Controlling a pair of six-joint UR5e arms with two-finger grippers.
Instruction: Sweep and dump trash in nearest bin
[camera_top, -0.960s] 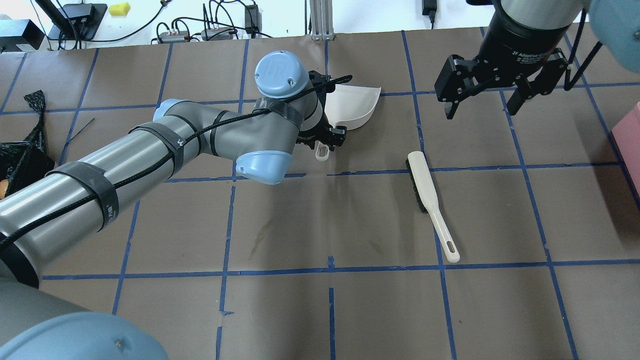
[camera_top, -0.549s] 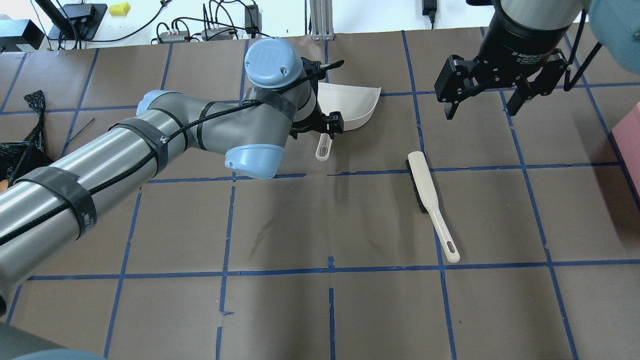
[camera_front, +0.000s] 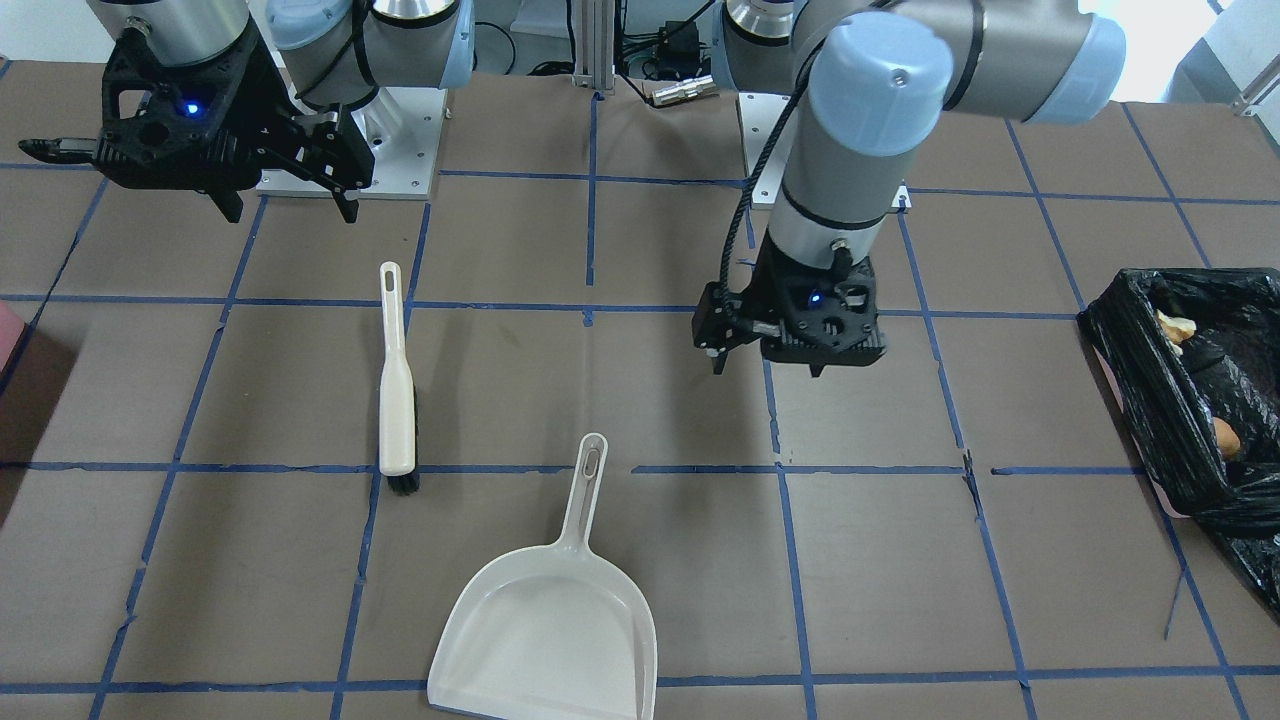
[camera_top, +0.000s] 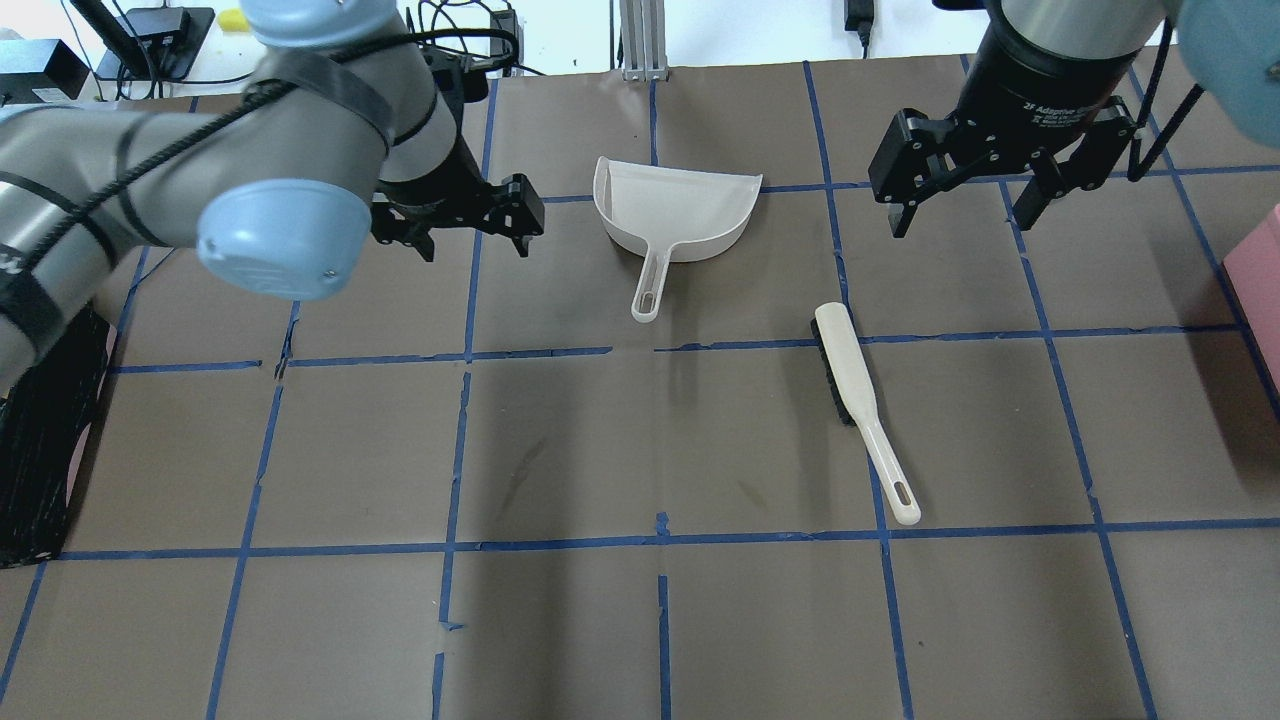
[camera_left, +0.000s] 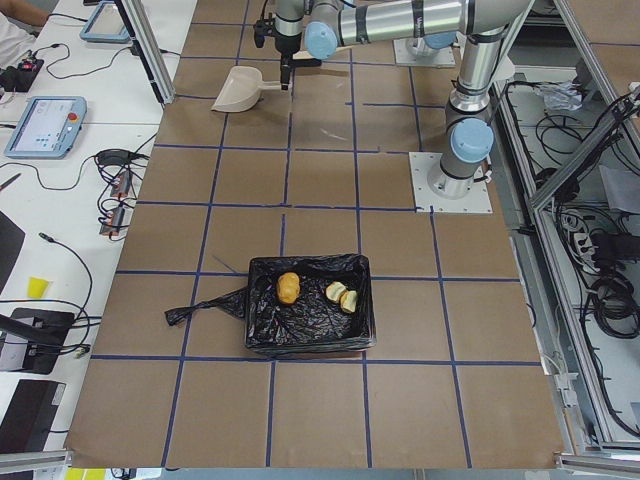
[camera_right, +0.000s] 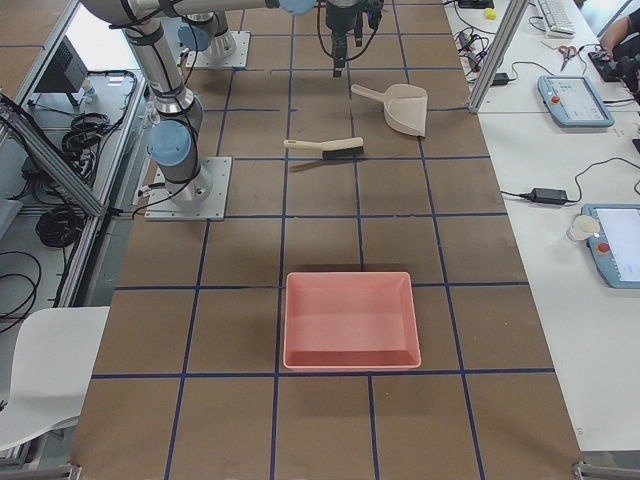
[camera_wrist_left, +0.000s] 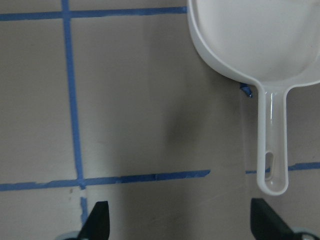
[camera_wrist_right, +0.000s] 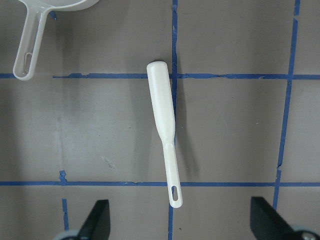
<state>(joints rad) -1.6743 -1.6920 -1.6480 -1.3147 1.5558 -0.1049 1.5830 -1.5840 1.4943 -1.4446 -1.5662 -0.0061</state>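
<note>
The trash (camera_left: 288, 288) lies in the bin (camera_left: 300, 338) and my left gripper (camera_top: 473, 245), wide and empty like my right gripper (camera_top: 960, 225), just backed off the dustpan (camera_top: 680, 205): task probably done.

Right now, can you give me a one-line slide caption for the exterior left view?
Three trash lumps rest inside the black-lined bin; the empty dustpan lies far down the table.

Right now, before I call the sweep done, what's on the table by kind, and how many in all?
white dustpan: 1
hand brush: 1
black-bagged bin: 1
pink tray: 1
pale trash chunks, inside the bagged bin: 2
orange-brown trash lump, inside the bagged bin: 1
Total: 7
</note>
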